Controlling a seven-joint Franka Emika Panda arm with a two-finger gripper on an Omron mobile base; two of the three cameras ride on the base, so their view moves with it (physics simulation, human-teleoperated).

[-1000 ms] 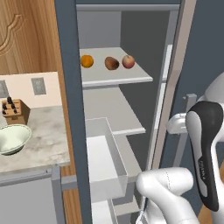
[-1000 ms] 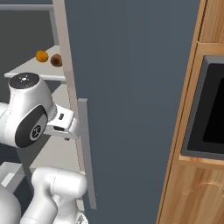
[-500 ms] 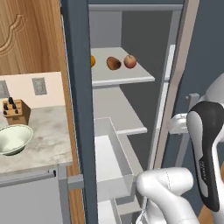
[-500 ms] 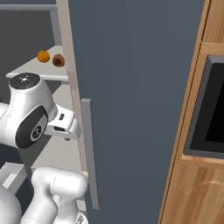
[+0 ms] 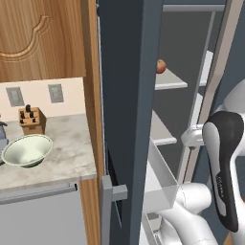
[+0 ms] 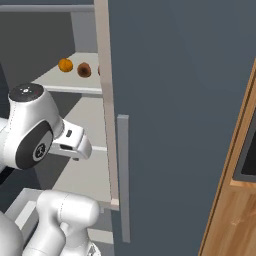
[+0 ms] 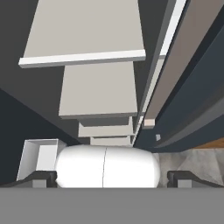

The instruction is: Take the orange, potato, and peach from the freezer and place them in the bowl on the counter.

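Note:
The freezer (image 6: 175, 100) stands open, and its dark door takes up much of both base views. On an upper shelf lie the orange (image 6: 65, 65) and, just right of it, the potato (image 6: 84, 70). The peach (image 5: 161, 66) peeks out past the door edge in the left base view. The pale green-white bowl (image 5: 27, 150) rests on the marble counter (image 5: 72, 158), left of the freezer (image 5: 124, 95). In the hand view my gripper (image 7: 112, 179) is open with nothing between its fingertips (image 7: 37, 178), looking along the stacked grey shelves (image 7: 98, 87).
A knife block (image 5: 31, 119) stands behind the bowl against the wall. A wooden cupboard (image 5: 43, 38) hangs above the counter. The door's grey handle (image 6: 122, 175) faces the right base camera. A white bin (image 5: 160, 177) sits low in the freezer, near my arm (image 5: 225, 167).
Both base views have shifted, so the cameras moved with the base. In the left view the freezer door now covers the orange and potato. The fruits stay put and the gripper stays open.

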